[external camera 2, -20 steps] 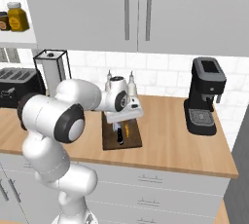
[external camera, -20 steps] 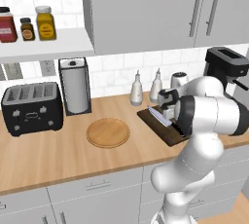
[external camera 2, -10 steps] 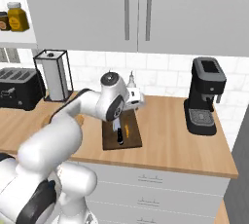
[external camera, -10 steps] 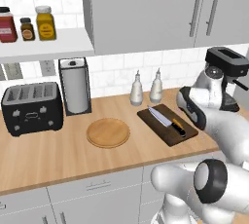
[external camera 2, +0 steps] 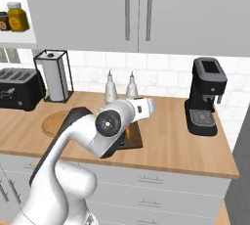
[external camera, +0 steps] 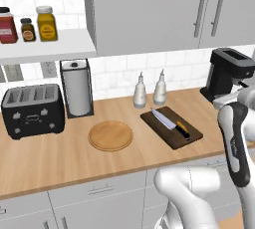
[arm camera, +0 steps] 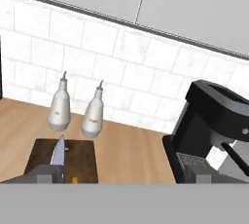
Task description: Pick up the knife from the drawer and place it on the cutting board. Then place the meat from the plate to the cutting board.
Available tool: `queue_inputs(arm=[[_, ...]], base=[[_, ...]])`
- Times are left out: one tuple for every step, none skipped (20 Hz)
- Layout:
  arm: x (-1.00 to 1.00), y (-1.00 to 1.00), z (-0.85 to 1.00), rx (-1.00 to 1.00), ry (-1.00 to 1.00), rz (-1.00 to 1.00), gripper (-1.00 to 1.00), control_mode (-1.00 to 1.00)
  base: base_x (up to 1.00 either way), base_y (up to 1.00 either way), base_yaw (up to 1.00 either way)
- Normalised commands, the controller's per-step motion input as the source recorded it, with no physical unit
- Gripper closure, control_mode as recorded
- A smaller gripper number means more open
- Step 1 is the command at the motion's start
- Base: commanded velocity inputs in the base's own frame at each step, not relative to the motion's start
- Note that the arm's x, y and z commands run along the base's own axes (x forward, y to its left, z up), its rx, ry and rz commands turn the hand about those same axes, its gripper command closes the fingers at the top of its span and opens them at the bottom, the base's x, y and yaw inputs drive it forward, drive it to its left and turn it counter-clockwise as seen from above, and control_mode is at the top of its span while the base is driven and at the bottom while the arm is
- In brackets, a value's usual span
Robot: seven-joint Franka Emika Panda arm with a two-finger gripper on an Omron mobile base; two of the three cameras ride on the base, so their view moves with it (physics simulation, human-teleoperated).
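In the left base view, the dark brown rectangular wooden cutting board (external camera: 172,127) lay on the wooden counter (external camera: 50,156); the long silver-bladed, black-handled knife (external camera: 170,122) rested diagonally on it, with the tiny orange-yellow sliver of meat (external camera: 181,125) beside the handle; the round tan wooden plate (external camera: 110,135) sat to the board's left, apart from it.

In the right base view, the white arm covered most of the board (external camera 2: 135,140); a black coffee machine (external camera 2: 206,95) stood to its right.

In the hand view, the gripper (arm camera: 119,173) held nothing, its two dark fingertips (arm camera: 47,173) spread wide; the blade tip (arm camera: 59,152) pointed toward two white bottles (arm camera: 92,113).
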Motion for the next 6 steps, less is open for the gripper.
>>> queue_inputs(arm=[[-1.00, -0.12, 1.00, 0.09, -0.48, 0.00, -1.00, -1.00], [-1.00, -0.04, 1.00, 0.07, -0.49, -0.01, -1.00, -1.00], [-1.00, -0.13, 1.00, 0.08, -0.54, 0.00, -1.00, -1.00], [-0.81, -0.44, 0.45, 0.15, -0.82, -0.04, -1.00, -1.00], [0.29, 0.16, 0.00, -0.15, 0.21, 0.00, -1.00, -1.00], [0.00, 0.00, 0.00, 0.01, 0.00, 0.00, -1.00, -1.00]], base=[[0.00, 0.00, 0.00], [0.00, 0.00, 0.00], [0.00, 0.00, 0.00], [0.00, 0.00, 0.00], [0.00, 0.00, 0.00], [0.00, 0.00, 0.00]])
